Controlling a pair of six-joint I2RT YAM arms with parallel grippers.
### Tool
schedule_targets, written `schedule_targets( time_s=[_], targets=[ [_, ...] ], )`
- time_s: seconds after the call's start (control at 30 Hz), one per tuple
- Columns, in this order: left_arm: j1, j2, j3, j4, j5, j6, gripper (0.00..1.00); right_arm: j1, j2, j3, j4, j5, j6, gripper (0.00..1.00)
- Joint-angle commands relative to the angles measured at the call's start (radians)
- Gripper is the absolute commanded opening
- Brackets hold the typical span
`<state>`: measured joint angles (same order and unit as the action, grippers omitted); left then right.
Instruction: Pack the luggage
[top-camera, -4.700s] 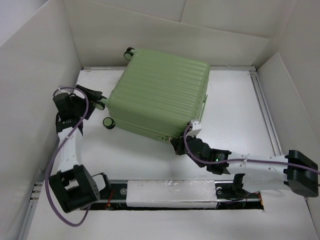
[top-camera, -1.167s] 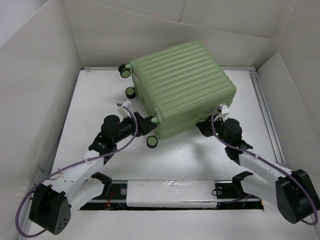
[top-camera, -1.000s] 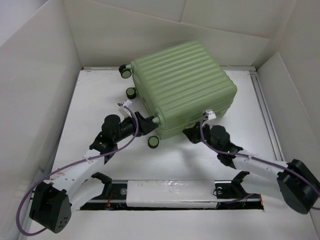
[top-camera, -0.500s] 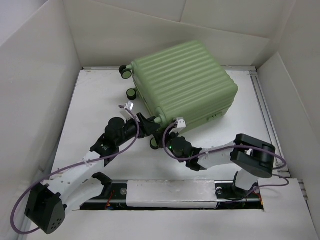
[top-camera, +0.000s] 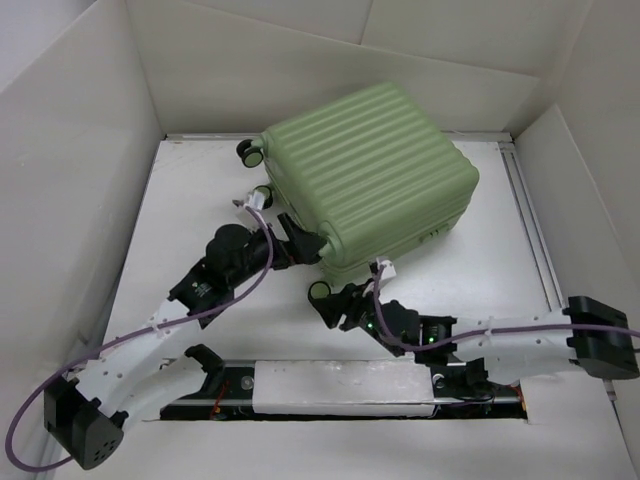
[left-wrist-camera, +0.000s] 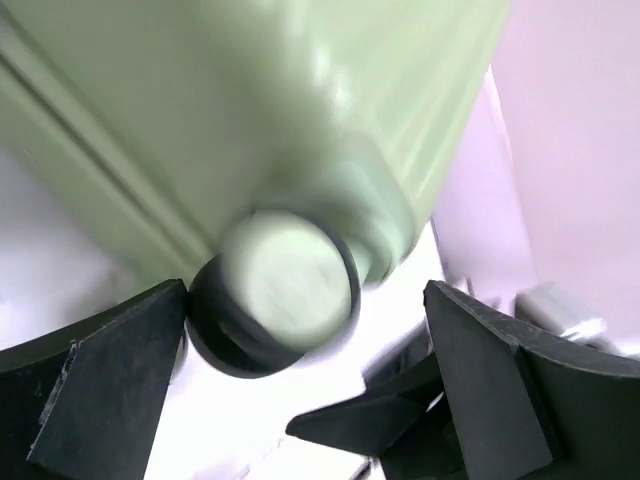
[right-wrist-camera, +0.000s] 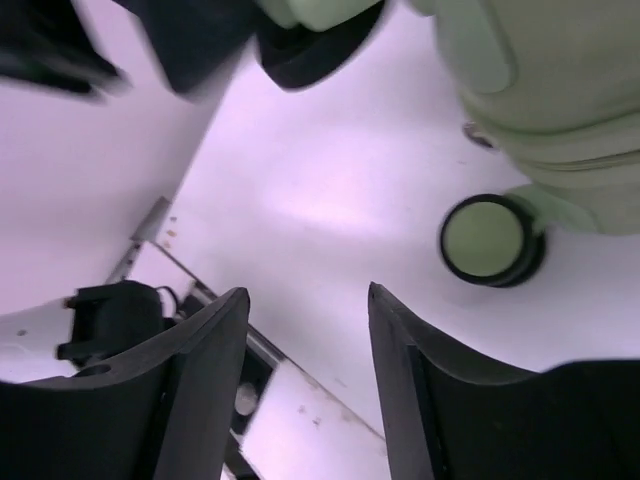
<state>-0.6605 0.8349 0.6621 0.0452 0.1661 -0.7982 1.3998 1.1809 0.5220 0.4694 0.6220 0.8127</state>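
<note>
The luggage (top-camera: 368, 175), a pale green ribbed hard-shell case, lies shut and skewed at the back middle of the white table, with caster wheels on its left side. My left gripper (top-camera: 303, 244) is open at its near left corner. In the left wrist view a blurred caster wheel (left-wrist-camera: 285, 290) sits between the spread fingers, close to the left finger (left-wrist-camera: 110, 380). My right gripper (top-camera: 335, 306) is open just in front of the luggage, beside the front caster wheel (top-camera: 318, 290). In the right wrist view that wheel (right-wrist-camera: 487, 240) lies right of the gripper (right-wrist-camera: 308, 295), which has nothing between its fingers.
White walls (top-camera: 80, 180) box in the table on the left, back and right. A white-padded base rail (top-camera: 340, 385) runs along the near edge. A metal track (top-camera: 530, 220) runs along the table's right side. The right arm lies low across the front.
The right arm has swung from the luggage's right side round to its front left wheel. The right gripper has opened. The luggage has shifted slightly back and right.
</note>
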Motion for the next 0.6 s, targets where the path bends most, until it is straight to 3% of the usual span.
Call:
schedule_targets(
  time_s=[0.0,0.1,0.27,0.3,0.47,0.57],
  targets=[
    [0.056,-0.022,0.198,0.096,-0.053,0.017,1.00,0.004,-0.094,0.006,-0.306,0.059,0.040,0.58],
    [0.177,0.047,0.260,0.096,0.028,-0.034,1.00,0.004,-0.141,-0.016,-0.359,0.059,0.058,0.59],
    [0.533,0.216,0.268,0.212,0.244,-0.191,1.00,0.013,-0.242,-0.051,-0.420,0.031,0.059,0.56],
    [0.564,0.237,0.268,0.272,0.265,-0.212,1.00,0.013,-0.256,-0.065,-0.420,0.031,0.059,0.54],
    [0.650,0.442,0.370,0.222,0.276,-0.193,1.00,0.022,-0.302,-0.086,-0.420,-0.004,0.049,0.54],
    [0.693,0.521,0.381,0.312,0.351,-0.217,1.00,0.031,-0.302,-0.086,-0.420,-0.018,0.016,0.55]
  ],
)
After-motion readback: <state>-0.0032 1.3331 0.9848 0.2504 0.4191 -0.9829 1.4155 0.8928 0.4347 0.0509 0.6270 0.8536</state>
